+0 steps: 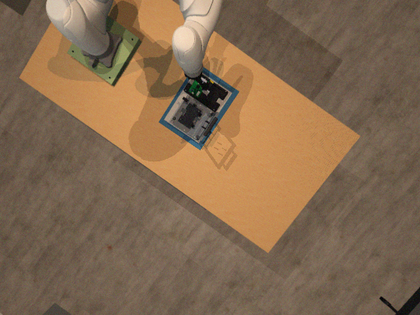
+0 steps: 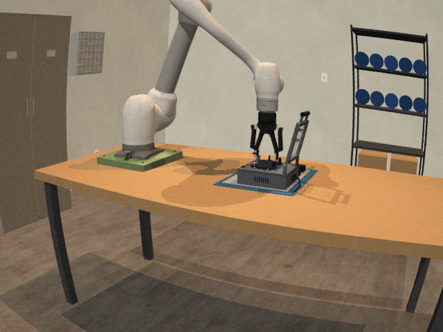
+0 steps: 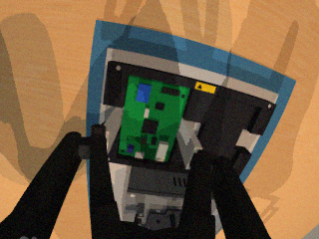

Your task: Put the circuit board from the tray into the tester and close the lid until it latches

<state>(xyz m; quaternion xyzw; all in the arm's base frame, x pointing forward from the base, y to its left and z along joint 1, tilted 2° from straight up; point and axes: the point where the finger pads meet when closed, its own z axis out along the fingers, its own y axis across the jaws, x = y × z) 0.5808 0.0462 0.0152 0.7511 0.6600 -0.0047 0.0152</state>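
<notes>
Though partly shadowed, a green, blue-chipped board (image 1: 195, 88) (image 3: 154, 119).

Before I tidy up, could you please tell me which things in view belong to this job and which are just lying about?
For the job:
- board
- tray
- tester
- lid
- claw

Not needed, it seems:
- blue discs
- cardboard boxes
- shelf rack
- cabinet
</notes>
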